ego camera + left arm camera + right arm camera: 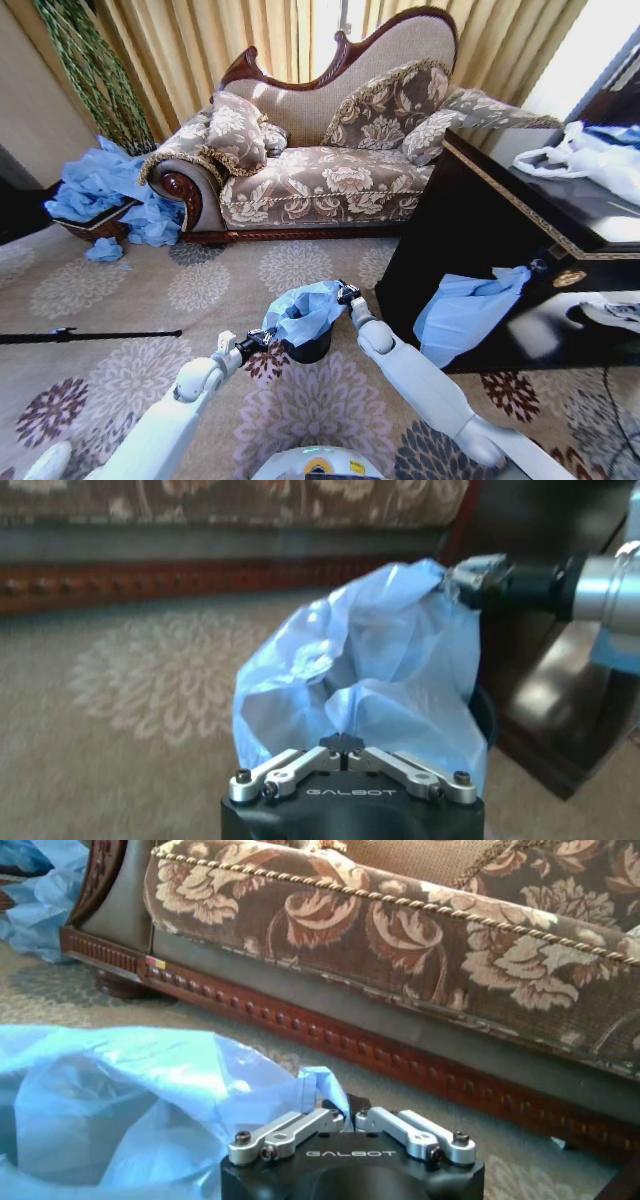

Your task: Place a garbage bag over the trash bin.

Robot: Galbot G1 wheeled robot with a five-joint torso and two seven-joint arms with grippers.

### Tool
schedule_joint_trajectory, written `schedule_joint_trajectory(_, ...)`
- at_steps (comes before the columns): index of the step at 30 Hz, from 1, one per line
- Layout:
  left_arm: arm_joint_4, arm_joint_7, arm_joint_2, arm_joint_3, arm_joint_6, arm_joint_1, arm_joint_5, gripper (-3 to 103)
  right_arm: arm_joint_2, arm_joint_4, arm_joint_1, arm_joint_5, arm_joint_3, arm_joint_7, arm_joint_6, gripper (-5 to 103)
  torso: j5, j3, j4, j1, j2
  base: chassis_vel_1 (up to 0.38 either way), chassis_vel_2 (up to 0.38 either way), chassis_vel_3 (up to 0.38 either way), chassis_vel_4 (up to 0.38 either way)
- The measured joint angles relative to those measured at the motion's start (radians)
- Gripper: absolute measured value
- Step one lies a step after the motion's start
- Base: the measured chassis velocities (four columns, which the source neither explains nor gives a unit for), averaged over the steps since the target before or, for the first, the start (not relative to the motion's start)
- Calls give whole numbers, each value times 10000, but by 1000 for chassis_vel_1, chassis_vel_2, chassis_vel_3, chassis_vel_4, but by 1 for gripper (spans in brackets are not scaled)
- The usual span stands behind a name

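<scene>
The light-blue garbage bag [305, 310] is spread over the top of the small black trash bin [308, 349] on the carpet in front of me. My left gripper [264, 338] is shut on the bag's near-left edge; in the left wrist view its fingertips [343, 744] pinch the garbage bag [370, 675]. My right gripper [347, 295] is shut on the far-right edge of the bag, and in the right wrist view its fingers [345, 1111] hold the garbage bag [120, 1095]. The trash bin's rim [486, 714] peeks out beside the plastic.
A floral sofa [320, 150] stands behind the bin. A brown basket heaped with blue bags [100, 195] sits at its left. A dark cabinet [500, 230] stands to the right with another blue bag [465, 310] hanging from it and a white bag [590, 155] on top.
</scene>
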Motion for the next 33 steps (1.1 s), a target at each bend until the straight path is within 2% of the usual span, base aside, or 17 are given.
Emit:
schedule_joint_trajectory(6,-280,194,112,-69,-330,44,-290,0,-125,177,12,25,56,61,0,0,0,0,-1,0,0,0,0,0,0)
schedule_joint_trajectory(11,-950,729,286,-364,-494,357,-323,0,-247,269,102,16,58,66,-6,0,0,0,0,0,0,0,0,0,0)
schedule_joint_trajectory(14,-1424,1520,476,-819,-716,737,-191,0,-295,326,128,10,57,72,-36,0,0,0,0,0,0,0,0,0,0)
schedule_joint_trajectory(15,-1424,1520,476,-819,-716,737,-191,0,-295,326,128,10,57,72,-36,0,0,0,0,0,0,0,0,0,0)
schedule_joint_trajectory(17,-1585,1973,555,-1092,-849,930,-150,0,-325,365,128,1,52,74,-40,0,0,0,0,0,0,0,0,0,0)
schedule_joint_trajectory(18,-1780,2619,643,-1528,-987,1207,-83,0,-382,415,127,0,48,75,-55,0,0,0,0,0,0,0,0,0,0)
schedule_joint_trajectory(19,-1780,2619,643,-1528,-987,1207,-83,0,-382,415,127,0,48,75,-55,0,0,0,0,0,0,0,0,0,0)
schedule_joint_trajectory(23,-1814,3523,775,-2207,-1230,1516,78,0,-404,350,173,-12,57,60,-100,0,-1,0,1,0,0,0,0,0,0)
schedule_joint_trajectory(30,-1415,4168,905,-2334,-1357,1497,359,0,-494,367,100,-53,86,30,-184,0,-1,0,1,0,0,0,0,0,0)
schedule_joint_trajectory(33,-1319,4445,901,-2285,-1360,1471,432,0,-736,682,-146,-4,154,50,-322,0,0,0,0,0,0,0,0,0,0)
